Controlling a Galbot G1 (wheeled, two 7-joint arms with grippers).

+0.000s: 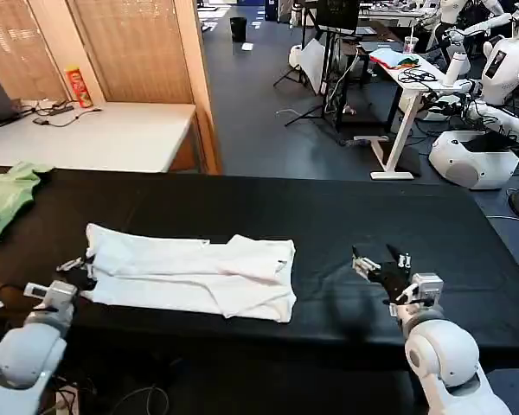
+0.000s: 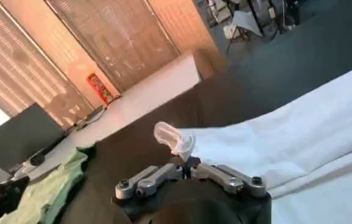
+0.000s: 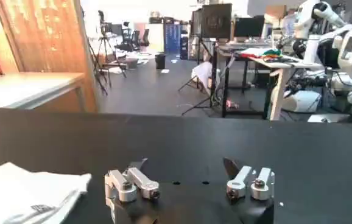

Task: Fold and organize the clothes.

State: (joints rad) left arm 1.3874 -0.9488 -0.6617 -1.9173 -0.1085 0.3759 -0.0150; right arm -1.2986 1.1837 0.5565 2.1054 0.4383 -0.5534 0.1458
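Left end effector (image 2: 185, 159) pinching white T-shirt (image 1: 190, 275) hem, clearest wrist-side.

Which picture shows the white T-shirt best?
The head view: the whole white T-shirt lies partly folded on the black table. The left wrist view shows one end by the left tool; the right wrist view shows just a corner.

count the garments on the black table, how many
2. The white T-shirt lies partly folded near the table's front edge, with the left gripper at its end. The light green garment sits at the table's far left edge.
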